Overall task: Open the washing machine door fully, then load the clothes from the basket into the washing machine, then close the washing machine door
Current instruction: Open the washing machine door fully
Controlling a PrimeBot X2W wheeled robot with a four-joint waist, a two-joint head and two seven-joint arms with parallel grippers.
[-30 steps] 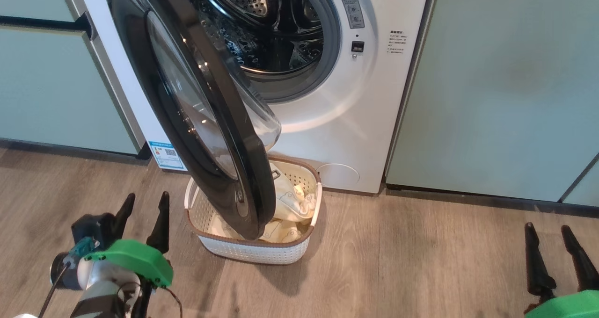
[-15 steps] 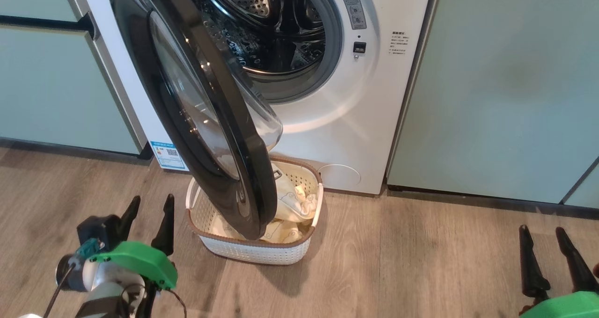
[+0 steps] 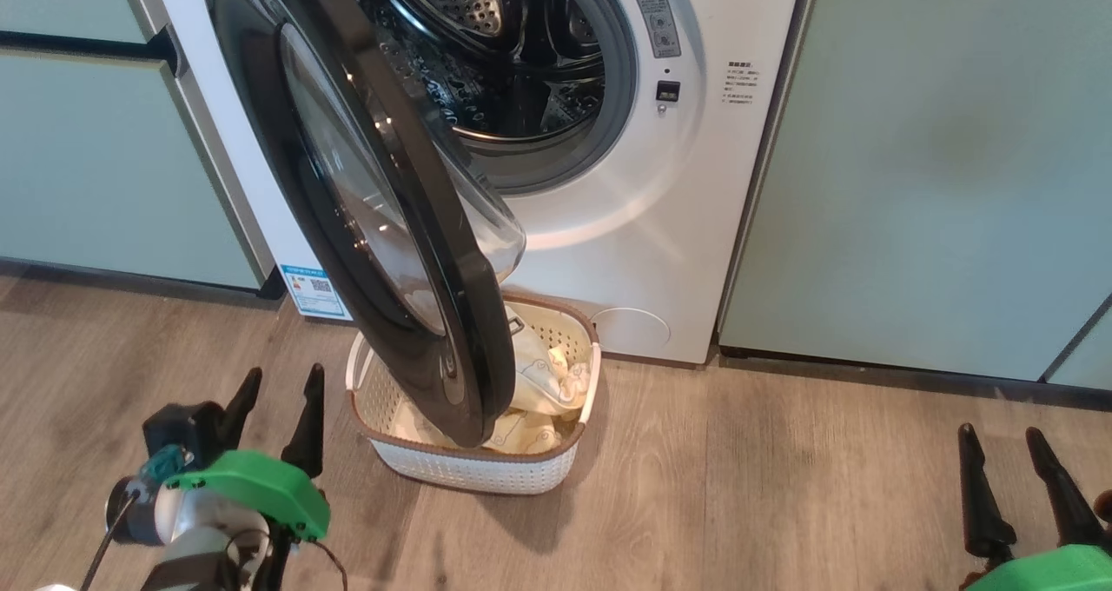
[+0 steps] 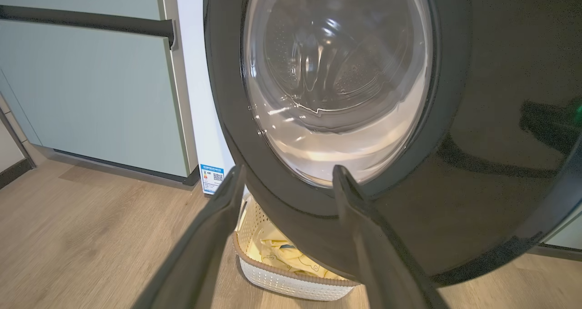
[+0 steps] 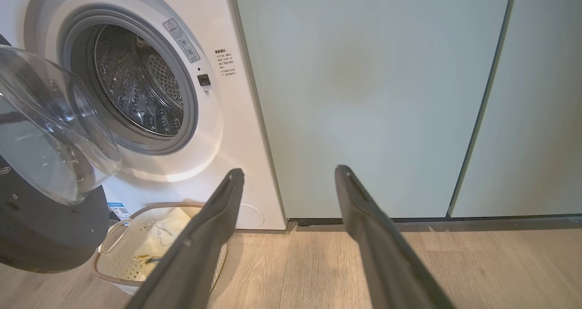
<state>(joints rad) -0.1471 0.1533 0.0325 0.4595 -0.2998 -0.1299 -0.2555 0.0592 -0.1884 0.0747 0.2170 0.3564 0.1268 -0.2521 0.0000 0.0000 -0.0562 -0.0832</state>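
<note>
head view: i'm edging spread left gripper (image 3: 285, 372) toward washing machine door (image 3: 365, 217), still half-open over basket (image 3: 473, 476); right gripper (image 3: 999, 433) spread too.

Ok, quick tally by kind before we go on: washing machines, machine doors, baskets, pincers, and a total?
washing machine: 1
washing machine door: 1, partly open
basket: 1, with clothes heaped in it, their number unclear
pincers: 2, left pincer and right pincer, both open
Total: 5
</note>
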